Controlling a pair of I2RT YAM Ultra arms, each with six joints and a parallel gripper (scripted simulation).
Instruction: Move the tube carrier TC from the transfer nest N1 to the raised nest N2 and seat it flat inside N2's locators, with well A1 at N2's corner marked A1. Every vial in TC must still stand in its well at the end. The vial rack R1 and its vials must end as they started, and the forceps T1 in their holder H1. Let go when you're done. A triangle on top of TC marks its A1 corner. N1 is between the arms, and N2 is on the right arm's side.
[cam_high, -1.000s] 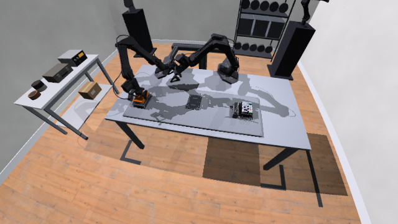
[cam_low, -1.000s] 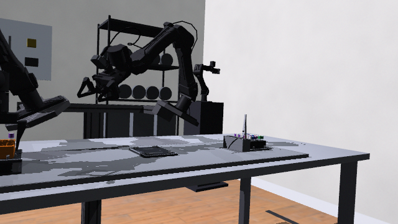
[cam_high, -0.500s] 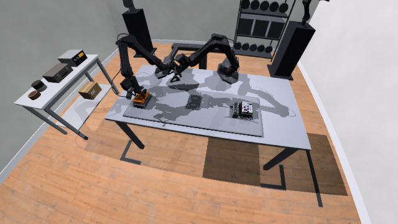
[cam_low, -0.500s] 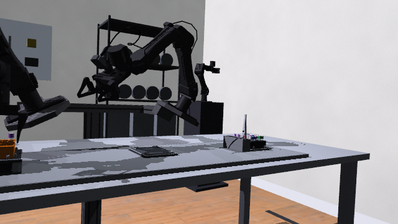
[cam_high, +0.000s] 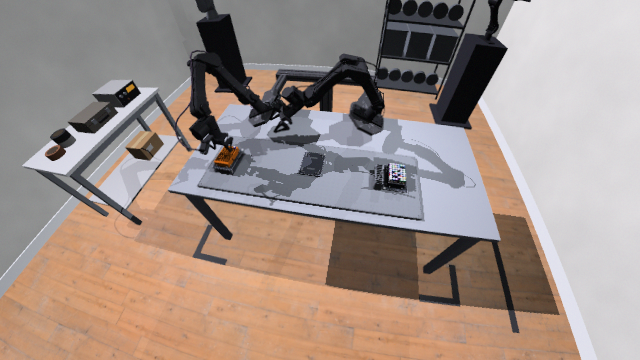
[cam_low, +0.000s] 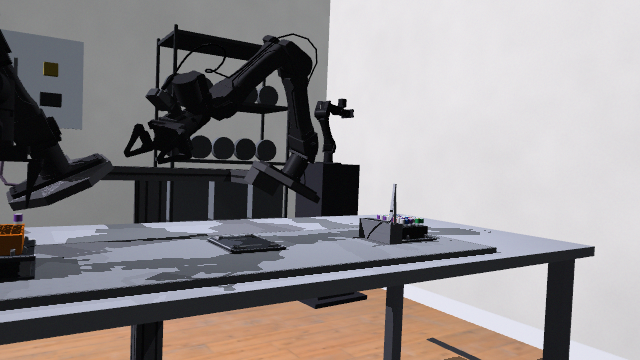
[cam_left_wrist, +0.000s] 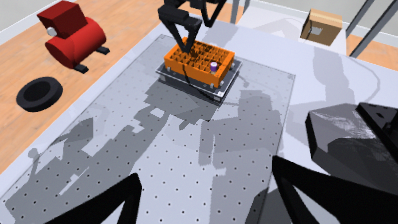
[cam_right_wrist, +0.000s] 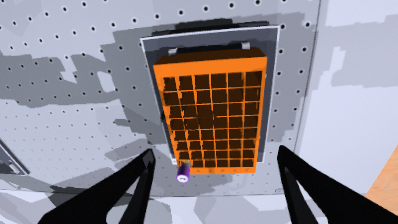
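Note:
The orange tube carrier TC (cam_high: 227, 158) rests on the raised nest N2 (cam_right_wrist: 286, 100), a dark platform with a pale rim, at one end of the mat. It also shows in the left wrist view (cam_left_wrist: 199, 59) and the right wrist view (cam_right_wrist: 212, 115). One purple-capped vial (cam_right_wrist: 183, 172) stands in a corner well. My right gripper (cam_right_wrist: 213, 153) is open just above TC, with its fingers apart on either side of the near end. My left gripper (cam_high: 281, 121) is open and empty, high above the table's back. The transfer nest N1 (cam_high: 311, 164) lies empty at mid-mat. I cannot make out the A1 triangle.
The vial rack R1 (cam_high: 398, 182) with coloured vials stands at the other end of the mat. The forceps T1 (cam_low: 393, 202) stand upright in the holder H1 (cam_low: 377, 230) beside it. A side table (cam_high: 95, 125) and a cardboard box (cam_high: 145, 145) stand off the table's N2 end.

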